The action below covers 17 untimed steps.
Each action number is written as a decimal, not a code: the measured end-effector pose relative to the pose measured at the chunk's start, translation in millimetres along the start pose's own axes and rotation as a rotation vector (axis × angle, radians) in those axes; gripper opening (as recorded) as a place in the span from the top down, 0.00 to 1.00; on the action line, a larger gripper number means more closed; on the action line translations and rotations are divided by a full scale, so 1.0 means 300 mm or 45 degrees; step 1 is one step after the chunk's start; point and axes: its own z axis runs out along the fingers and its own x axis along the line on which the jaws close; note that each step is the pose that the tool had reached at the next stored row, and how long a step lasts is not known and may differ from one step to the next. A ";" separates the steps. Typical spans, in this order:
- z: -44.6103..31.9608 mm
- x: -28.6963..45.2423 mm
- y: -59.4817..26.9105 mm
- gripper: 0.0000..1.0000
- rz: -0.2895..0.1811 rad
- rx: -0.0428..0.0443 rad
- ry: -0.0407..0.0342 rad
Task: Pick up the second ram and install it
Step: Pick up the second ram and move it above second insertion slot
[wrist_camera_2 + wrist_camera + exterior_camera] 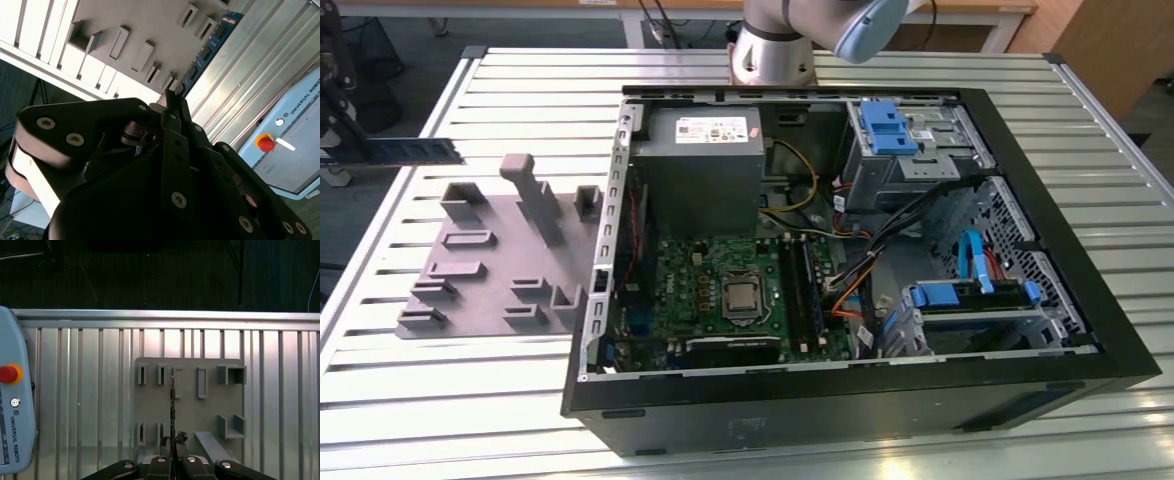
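The second ram (416, 150) is a thin blue-green stick that hangs in the air over the table's edge, at the exterior view's left. It is above and beside the grey holder plate (494, 260). My gripper (336, 135) is shut on one end of it. In the second wrist view the black fingers (172, 112) pinch the ram (206, 50), which sticks out over the holder plate (145, 25). The first wrist view shows the ram (172, 400) edge-on, rising from my gripper (172, 442) above the holder plate (190, 405).
An open black computer case (1067, 300) lies on the slatted metal table (454, 390), with the green motherboard (707, 270) and its long slots (801, 290) inside. The arm's base (771, 55) stands behind the case. A pale blue teach pendant (12, 415) lies on the table.
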 end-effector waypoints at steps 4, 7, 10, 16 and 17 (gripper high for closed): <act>0.000 0.000 -0.005 0.86 0.000 0.000 0.0000; 0.000 0.000 -0.010 0.86 0.000 0.000 0.0000; 0.000 0.000 -0.013 0.86 0.000 0.000 0.0000; 0.000 0.000 -0.021 0.86 0.000 0.000 0.0000; 0.000 0.000 -0.021 0.86 0.000 0.000 0.0000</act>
